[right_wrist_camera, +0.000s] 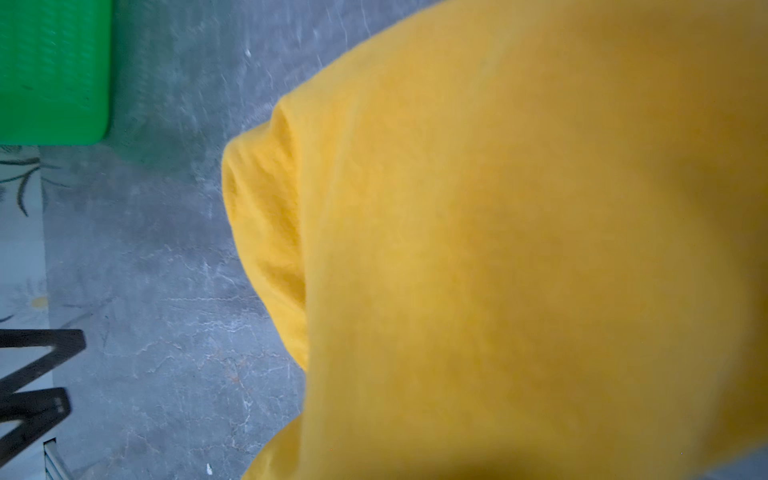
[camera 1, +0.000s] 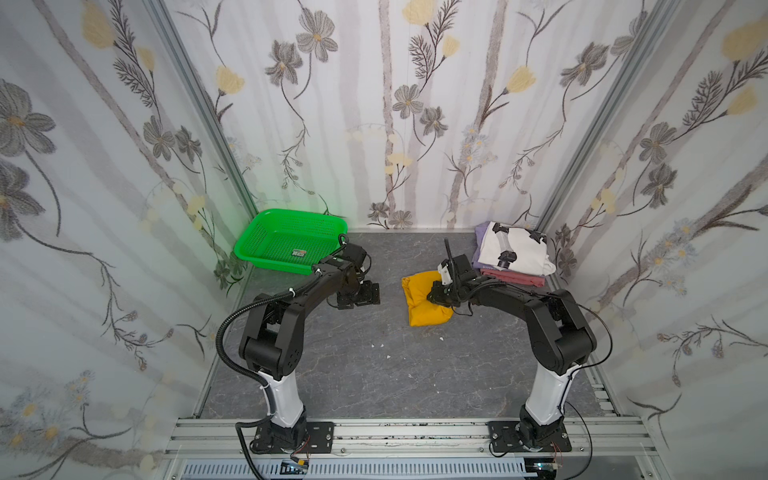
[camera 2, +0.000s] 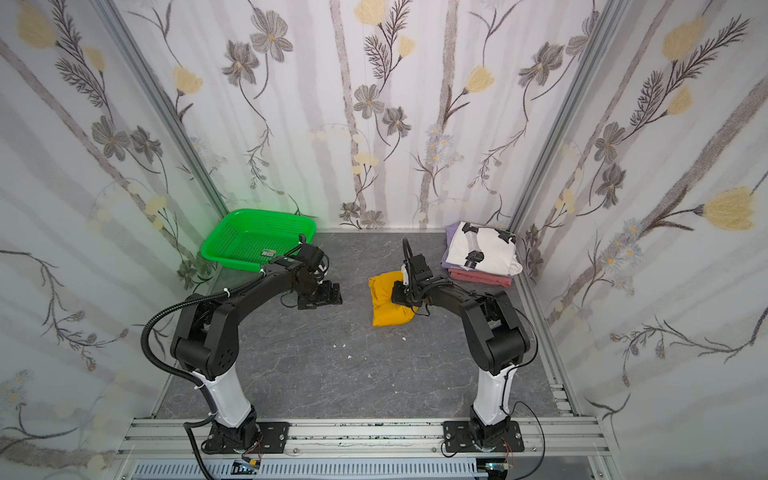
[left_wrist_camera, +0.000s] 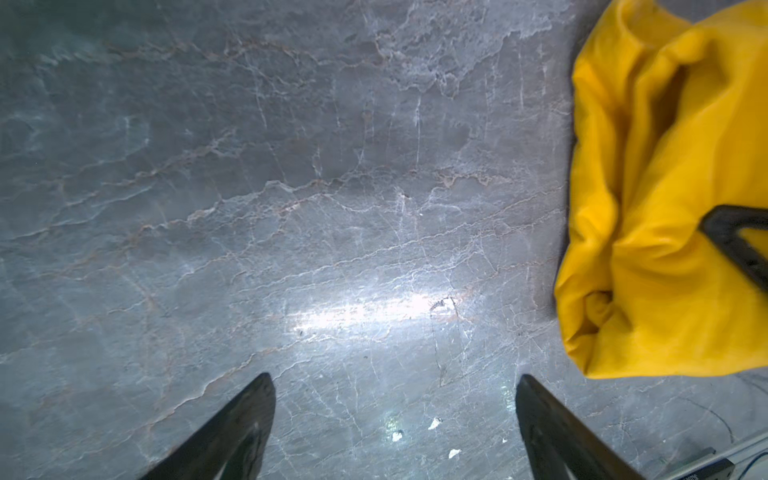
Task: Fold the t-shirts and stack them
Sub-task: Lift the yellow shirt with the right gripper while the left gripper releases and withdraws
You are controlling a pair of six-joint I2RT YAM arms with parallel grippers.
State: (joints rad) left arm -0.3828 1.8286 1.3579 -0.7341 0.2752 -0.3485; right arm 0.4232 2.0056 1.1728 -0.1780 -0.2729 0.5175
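Note:
A mustard-yellow t-shirt (camera 1: 419,309) (camera 2: 384,313) lies folded in a bundle at mid-table. My right gripper (camera 1: 436,297) (camera 2: 400,296) is down on its right side and shut on the cloth. The yellow cloth (right_wrist_camera: 519,249) fills most of the right wrist view and hides the jaws. One right finger (left_wrist_camera: 739,245) shows on the shirt (left_wrist_camera: 665,208). My left gripper (camera 1: 361,296) (camera 2: 326,296) (left_wrist_camera: 395,415) hangs open over bare table left of the shirt, holding nothing. At the back right is a stack of tees: white printed t-shirt (camera 1: 519,249) on top, lavender (camera 1: 482,230) under it, salmon-pink (camera 1: 515,279) lowest.
A green perforated basket (camera 1: 305,214) (camera 2: 274,212) (right_wrist_camera: 50,70) stands at the back left by the wall. Small white crumbs (camera 1: 380,345) lie on the grey marbled table (camera 1: 374,382). Flower-patterned walls close three sides, and an aluminium rail (camera 1: 374,432) runs along the front.

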